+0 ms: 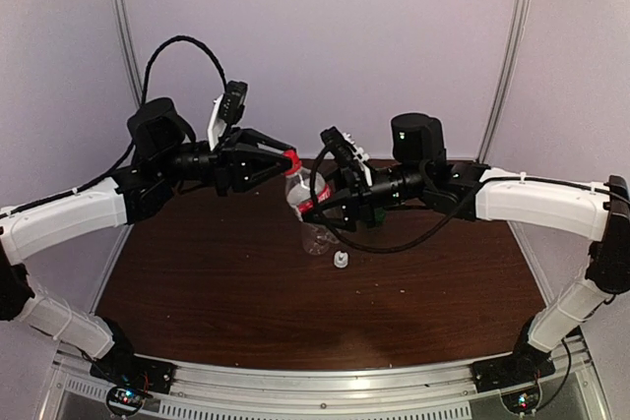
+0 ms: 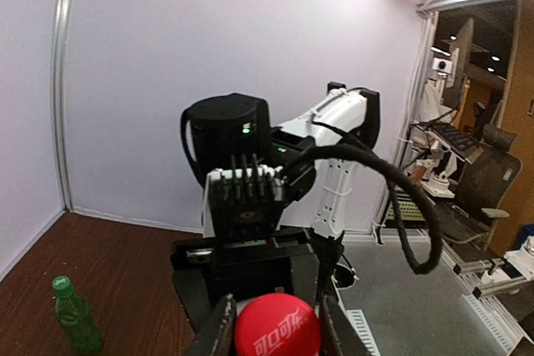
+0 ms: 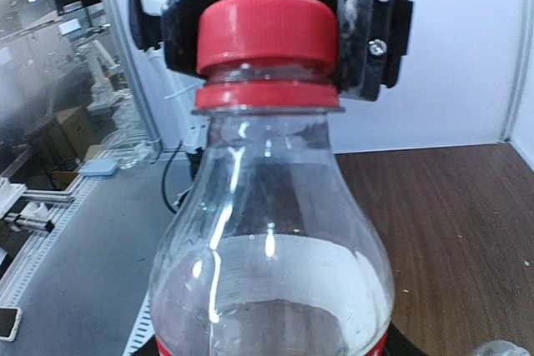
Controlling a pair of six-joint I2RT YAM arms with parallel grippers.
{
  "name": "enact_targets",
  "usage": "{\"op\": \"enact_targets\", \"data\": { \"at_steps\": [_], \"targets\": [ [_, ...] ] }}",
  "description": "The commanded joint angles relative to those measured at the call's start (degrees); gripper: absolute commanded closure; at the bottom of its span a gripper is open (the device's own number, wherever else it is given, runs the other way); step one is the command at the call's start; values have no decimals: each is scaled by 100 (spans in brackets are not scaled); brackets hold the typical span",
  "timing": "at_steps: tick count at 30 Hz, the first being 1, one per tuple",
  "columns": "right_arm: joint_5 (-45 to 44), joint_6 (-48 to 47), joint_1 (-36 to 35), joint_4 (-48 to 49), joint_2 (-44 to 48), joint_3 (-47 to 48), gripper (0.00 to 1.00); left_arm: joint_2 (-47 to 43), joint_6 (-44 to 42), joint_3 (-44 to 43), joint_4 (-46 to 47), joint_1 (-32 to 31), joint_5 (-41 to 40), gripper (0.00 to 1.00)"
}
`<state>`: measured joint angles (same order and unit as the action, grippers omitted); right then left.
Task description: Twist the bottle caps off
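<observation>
Top external, left hand [image 1: 287, 163] clamping red cap [image 3: 265, 31], right hand [image 1: 321, 206] gripping bottle [image 1: 317, 235].

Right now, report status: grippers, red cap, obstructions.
Left gripper shut on red cap, cap seated on neck. Right gripper holding the bottle. Loose white cap on table nearby, not in the way.
</observation>
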<state>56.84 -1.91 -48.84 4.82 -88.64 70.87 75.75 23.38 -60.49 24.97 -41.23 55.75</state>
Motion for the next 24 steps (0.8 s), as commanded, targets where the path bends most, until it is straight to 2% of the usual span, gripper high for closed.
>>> {"op": "enact_targets", "data": {
  "at_steps": [1, 5, 9, 12, 16, 21, 24],
  "targets": [
    [-2317, -2, 9, 91, 300, -54, 47, -79, 42, -395, -1079, -188, -1942, 83],
    [-3985, -129, -170, 414, 448, -358, 47, -100, 219, -808, -2117, -608, -4137, 78],
    [-4968, -349, -398, 703, 454, -553, 46, -17, 562, -905, -2161, -827, -4882, 74],
    [-5189, -460, -489, 739, 444, -583, 46, 83, 615, -969, -2146, -844, -4935, 68],
    [-5015, -485, -495, 731, 519, -637, 44, 80, 394, -943, -2019, -844, -4694, 54],
    [-4344, -585, -474, 664, 696, -760, 42, -212, -276, -752, -1972, -842, -4461, 33],
    [-3808, -683, -444, 480, 768, -764, 41, -447, -790, -639, -1968, -838, -4030, 23]
  ]
}}
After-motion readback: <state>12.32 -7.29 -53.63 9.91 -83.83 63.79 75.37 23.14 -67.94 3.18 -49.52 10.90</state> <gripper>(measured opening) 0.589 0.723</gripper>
